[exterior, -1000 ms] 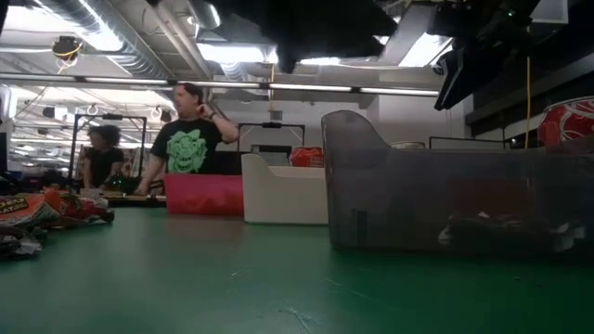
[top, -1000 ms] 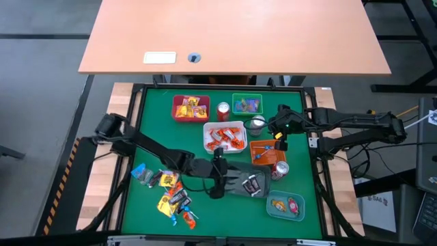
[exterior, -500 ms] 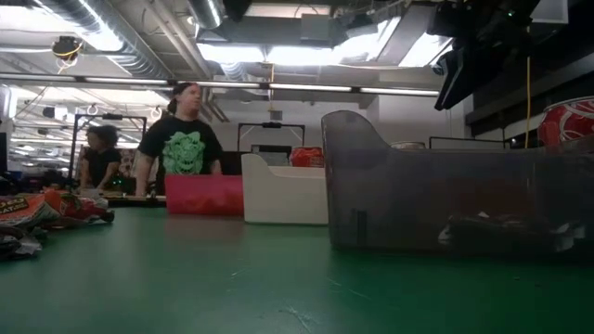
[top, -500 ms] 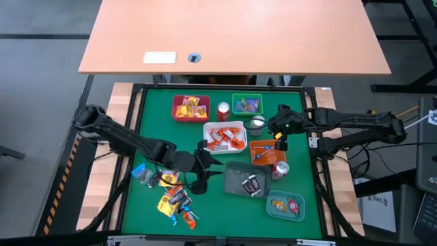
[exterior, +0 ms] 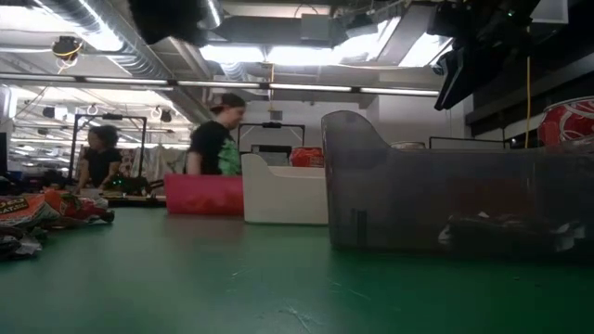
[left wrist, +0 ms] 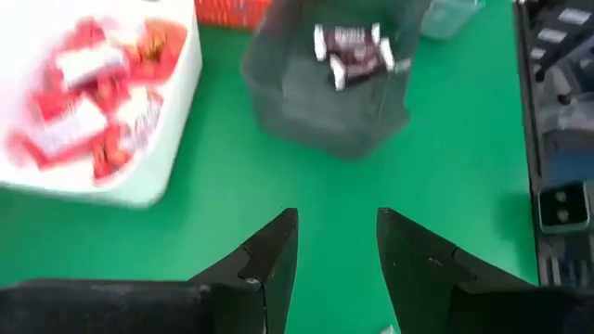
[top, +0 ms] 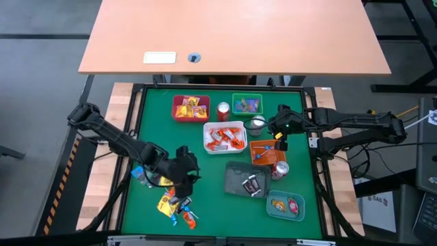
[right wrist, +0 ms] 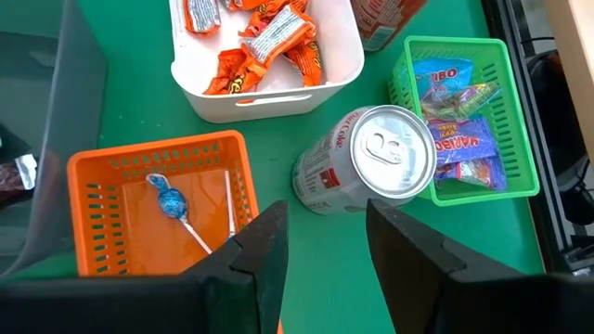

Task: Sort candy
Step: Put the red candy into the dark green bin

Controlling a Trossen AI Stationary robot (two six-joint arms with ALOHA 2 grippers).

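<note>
Several loose candy (top: 174, 201) pieces heaped on the green tabletop (top: 212, 198) near its front left corner, with more sorted into trays: orange-wrapped ones in the white tray (right wrist: 269, 56), dark ones in the grey tray (left wrist: 334, 79), a blue lollipop (right wrist: 173, 205) in the orange tray (right wrist: 93, 181). Hovering high above bare tabletop between the heap and the trays, the left gripper (left wrist: 336, 243), fingers (left wrist: 269, 255) parted with nothing between. Over the silver soda can (right wrist: 367, 172) beside the green tray (right wrist: 506, 121), the right gripper (right wrist: 325, 246), fingers likewise parted and empty.
</note>
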